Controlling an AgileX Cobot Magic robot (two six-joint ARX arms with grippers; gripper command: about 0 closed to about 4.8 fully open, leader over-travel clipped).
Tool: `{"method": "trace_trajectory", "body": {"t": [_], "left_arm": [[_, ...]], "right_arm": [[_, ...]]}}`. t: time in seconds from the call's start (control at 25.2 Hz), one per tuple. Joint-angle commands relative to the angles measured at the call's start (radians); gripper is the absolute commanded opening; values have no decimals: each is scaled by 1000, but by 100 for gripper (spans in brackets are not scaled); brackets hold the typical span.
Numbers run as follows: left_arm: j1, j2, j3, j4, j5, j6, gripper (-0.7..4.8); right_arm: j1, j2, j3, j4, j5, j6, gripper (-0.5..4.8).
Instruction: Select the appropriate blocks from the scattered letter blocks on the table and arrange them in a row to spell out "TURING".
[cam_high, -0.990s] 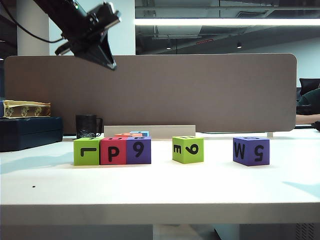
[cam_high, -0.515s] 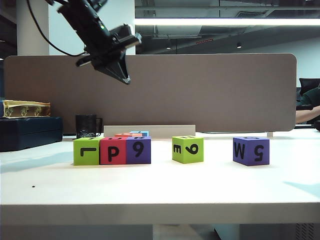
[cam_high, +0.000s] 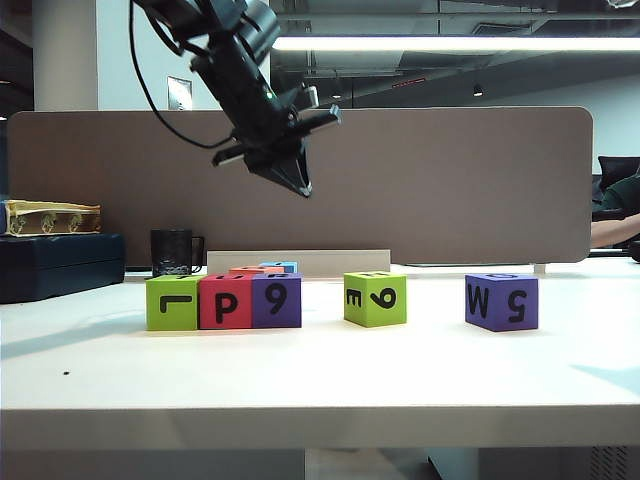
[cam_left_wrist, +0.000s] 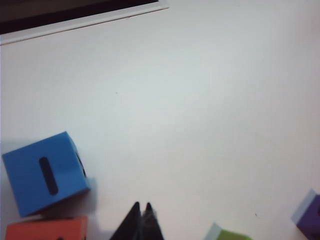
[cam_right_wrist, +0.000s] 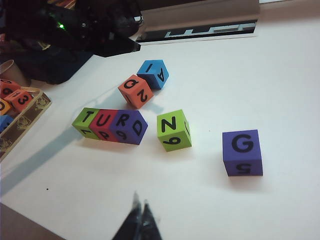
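Three letter blocks stand touching in a row on the table (cam_high: 320, 380): green T (cam_right_wrist: 86, 121), red U (cam_right_wrist: 103, 124), purple R (cam_right_wrist: 129, 126). A green N block (cam_right_wrist: 173, 130) and a purple G block (cam_right_wrist: 242, 151) lie apart to their right. Behind the row sit a blue I block (cam_right_wrist: 153, 73) and an orange block (cam_right_wrist: 135, 91). My left gripper (cam_high: 300, 185) hangs shut and empty high above the row; its wrist view shows the blue block (cam_left_wrist: 45, 172) beside its tips (cam_left_wrist: 142, 206). My right gripper (cam_right_wrist: 140, 207) is shut and empty, above the table's near side.
A black mug (cam_high: 174, 252) and a pale wooden strip (cam_high: 300, 262) stand before the brown partition (cam_high: 450, 180). A dark case with a yellow tray (cam_high: 55, 262) lies at the far left, and a tray of spare blocks (cam_right_wrist: 15, 105) shows there too.
The left arm has swung from the upper left toward the right and lower, its gripper staying shut. The blocks have not moved.
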Motion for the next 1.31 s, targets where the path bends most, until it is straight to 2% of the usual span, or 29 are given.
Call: {"method": "trace_trajectory", "body": {"t": [0.04,0.12,0.2,0.24,0.36,0.44,0.48,0.51,1.31], "left_arm": [[6,39,47,16,-47,-48,0],[8,51,55,24,-80,-49,22],[8,61,56,50,-125,-48,84],[8,68,56,71,-153,-49,134],[9,76,56,102,-169,-49,135],[9,85,54,137,-180,-50,244],[9,93,54,149,-207,-49,339],[9,101,54,149,-233,-50,374],[13,219,51,167,-262,-62,362]], "right_arm": [[0,-1,5,-10,-5,-4,0],[0,-1,5,-13,-5,-4,0],[0,-1,5,-13,-5,-4,0],[0,-1,5,-12,-5,-4,0],[0,-1,5,-12,-5,-4,0],[0,-1,5,-13,-5,-4,0],[0,-1,5,-13,-5,-4,0],[0,-1,5,-13,-5,-4,0],[0,-1,5,-28,-5,-3,0]]}}
